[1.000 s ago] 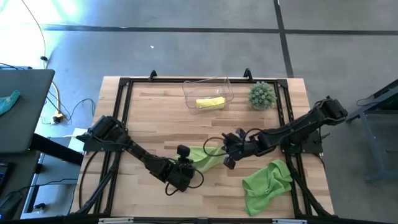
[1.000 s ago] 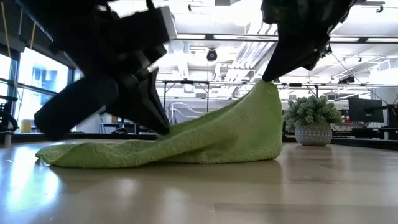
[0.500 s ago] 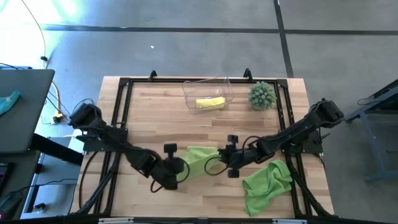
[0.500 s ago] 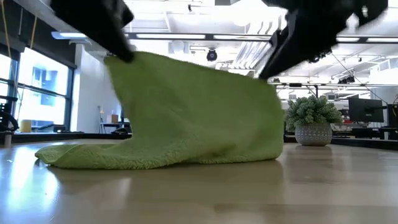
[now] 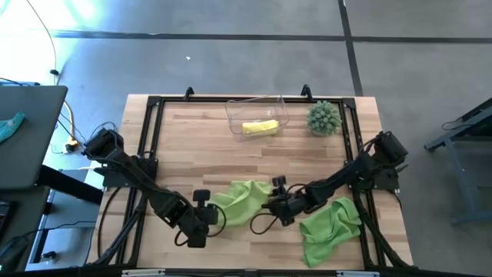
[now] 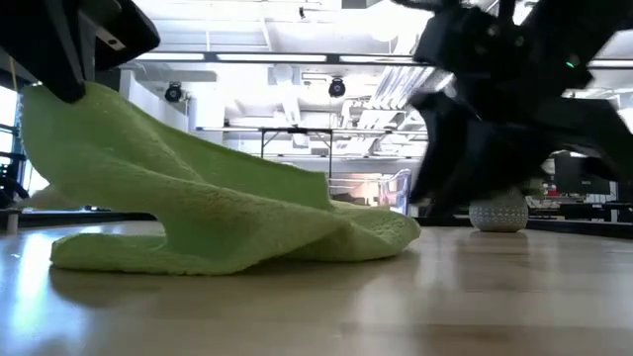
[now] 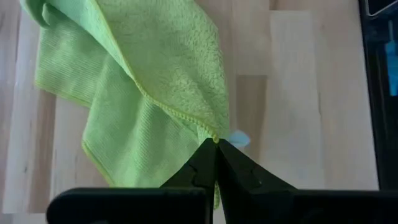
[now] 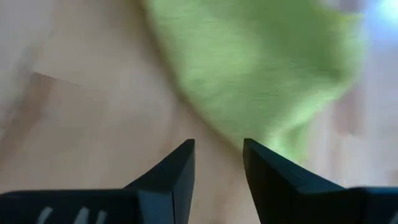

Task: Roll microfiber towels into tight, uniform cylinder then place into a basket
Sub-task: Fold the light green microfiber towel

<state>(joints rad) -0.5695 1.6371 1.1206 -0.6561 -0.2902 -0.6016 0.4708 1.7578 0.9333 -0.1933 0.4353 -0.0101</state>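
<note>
Pale wood planks make up the bench (image 5: 200, 150) I'm working over, framed in black rail, with grey floor all round it. My left hand (image 7: 216, 144) is near the front edge, left of centre, pinched tight on one corner of a lime green towel (image 5: 242, 201); from the low camera that corner is lifted high while the remainder lies crumpled on the wood. My right hand (image 8: 218, 148) sits just beside the same towel on its right side, low over the bench, fingers (image 8: 177, 163) parted with a narrow gap and nothing between them; the cloth lies just ahead of the tips and I cannot say whether it touches them. A second lime green towel (image 5: 329, 228) lies bunched near the front right corner, apart from both hands. At the back edge, about the middle, stands the clear basket (image 5: 237, 111) with the yellow towel (image 5: 260, 127) rolled up inside it. Just to the basket's right, also along the back edge, is a spiky green plant (image 5: 324, 118) in a small pot.
</note>
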